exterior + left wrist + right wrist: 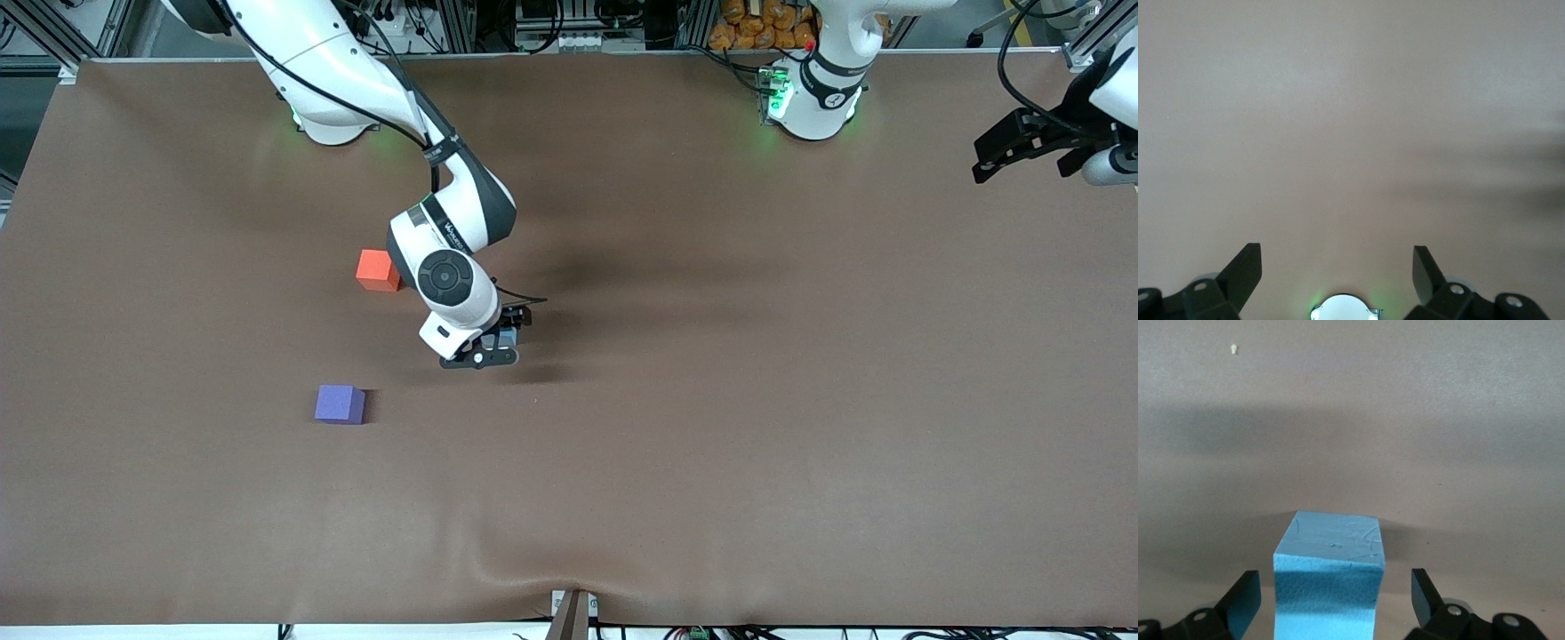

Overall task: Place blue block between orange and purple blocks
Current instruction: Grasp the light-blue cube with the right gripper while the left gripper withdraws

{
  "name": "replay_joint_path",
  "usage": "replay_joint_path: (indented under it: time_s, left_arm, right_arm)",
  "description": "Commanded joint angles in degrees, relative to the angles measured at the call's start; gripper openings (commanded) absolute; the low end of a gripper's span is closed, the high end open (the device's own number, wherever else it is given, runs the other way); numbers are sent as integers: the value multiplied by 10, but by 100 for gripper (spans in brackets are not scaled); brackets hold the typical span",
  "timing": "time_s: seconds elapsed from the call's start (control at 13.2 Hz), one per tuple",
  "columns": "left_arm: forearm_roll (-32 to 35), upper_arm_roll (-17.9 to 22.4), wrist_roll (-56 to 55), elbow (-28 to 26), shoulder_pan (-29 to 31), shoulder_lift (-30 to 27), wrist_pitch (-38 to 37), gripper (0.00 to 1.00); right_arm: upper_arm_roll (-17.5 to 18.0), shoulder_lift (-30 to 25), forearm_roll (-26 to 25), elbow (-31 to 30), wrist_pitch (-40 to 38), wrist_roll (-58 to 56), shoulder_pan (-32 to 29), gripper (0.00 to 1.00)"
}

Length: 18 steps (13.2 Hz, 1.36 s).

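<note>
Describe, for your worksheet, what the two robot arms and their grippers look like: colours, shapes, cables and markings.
Both arms are glossy white with rounded segments and dark grey or black joint bands. Black cables run along the right arm, whose wrist bears a round dark cap and small lettering. Green lights glow at both bases. The right gripper and left gripper are black, each with two flat, wedge-tipped fingers.

Brown table (711, 444), matte cover, slight wrinkle at edge nearest front camera. Orange block (377, 269) sits on it, purple block (340, 404) nearer front camera, well apart. Blue block (1328, 583) on surface too, between right gripper fingers.
</note>
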Motion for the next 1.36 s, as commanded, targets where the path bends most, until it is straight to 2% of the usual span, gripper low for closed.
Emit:
replay_joint_path:
  time_s: [0.0, 0.08, 0.15, 0.23, 0.3, 0.38, 0.53, 0.61, 0.68, 0.76, 1.06, 1.29]
  left_arm:
    - [3, -19, 10, 13, 17, 16, -8, 100]
    - [3, -25, 8, 24, 17, 25, -9, 100]
    - [3, -33, 7, 35, 20, 40, -18, 100]
    - [3, -34, 7, 57, 21, 56, -31, 100]
    - [3, -34, 7, 76, 20, 67, -43, 100]
    - [3, -32, 7, 76, 20, 65, -44, 100]
    - [3, -33, 5, 74, 21, 46, -42, 100]
    - [3, -33, 5, 74, 21, 45, -42, 100]
    - [1, -32, 5, 72, 22, 45, -40, 100]
    - [-2, -32, 5, 67, 22, 44, -39, 100]
    - [-4, -33, 5, 46, 21, 44, -3, 100]
    - [-14, -34, 5, 46, 21, 44, 2, 100]
  right_arm:
    - [-6, 5, -10, 3, -3, 15, 17, 91]
    - [-7, 5, -10, 3, -5, 15, 18, 80]
    - [-7, 5, -10, 2, -10, 16, 17, 42]
    - [-6, 4, -10, 3, -17, 25, 16, 22]
    - [-7, 1, -11, 8, -33, 24, 15, 11]
    - [-8, -5, -12, 15, -52, 19, 5, 6]
    - [-15, -42, -12, 54, -171, -19, -40, 0]
    - [-14, -61, -11, 79, -242, -58, -80, 0]
    - [-14, -83, -11, 85, -273, -77, -111, 0]
    - [-15, -101, -11, 78, -278, -86, -135, 0]
    - [-16, -104, -29, 41, -257, -147, -211, 0]
    - [-15, -103, -29, -31, -172, -147, -222, 0]
